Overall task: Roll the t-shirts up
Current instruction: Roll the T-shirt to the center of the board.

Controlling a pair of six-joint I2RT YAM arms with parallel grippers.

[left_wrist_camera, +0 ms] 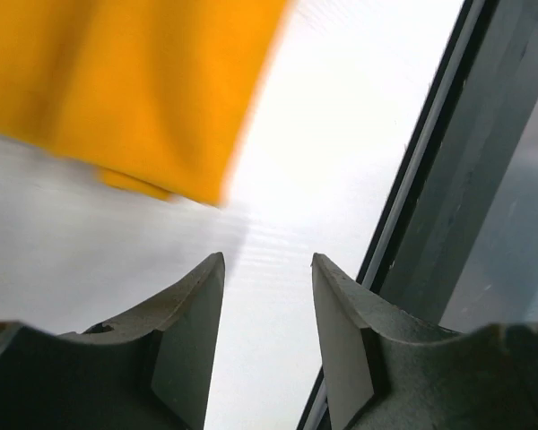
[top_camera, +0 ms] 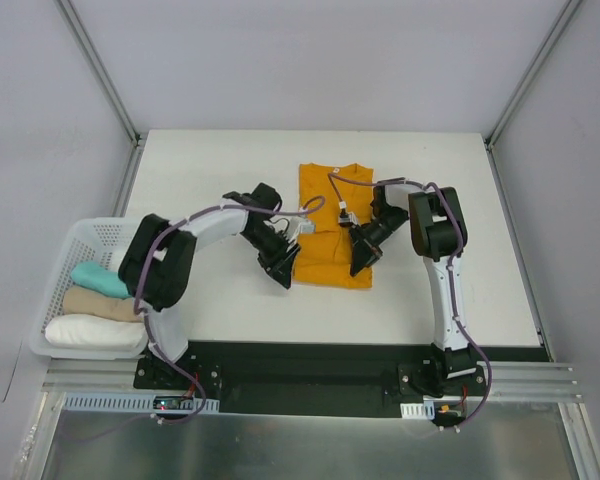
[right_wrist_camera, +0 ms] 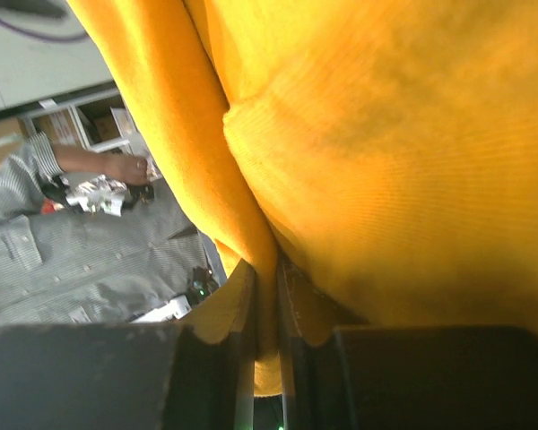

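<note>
White table (top_camera: pixel 210 170), orange t-shirt (top_camera: pixel 325 215), basket (top_camera: pixel 100 235) alongside

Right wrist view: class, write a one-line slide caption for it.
Right gripper pinching a fold of the orange t-shirt, seen close up.

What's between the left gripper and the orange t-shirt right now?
Only bare white table. The left wrist view shows it, between the open left gripper and the orange t-shirt edge.

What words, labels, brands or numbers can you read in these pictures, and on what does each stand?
None can be read. The orange t-shirt is plain, as are the rolled ones in the basket; the clutter in the right wrist view is too blurred.
</note>
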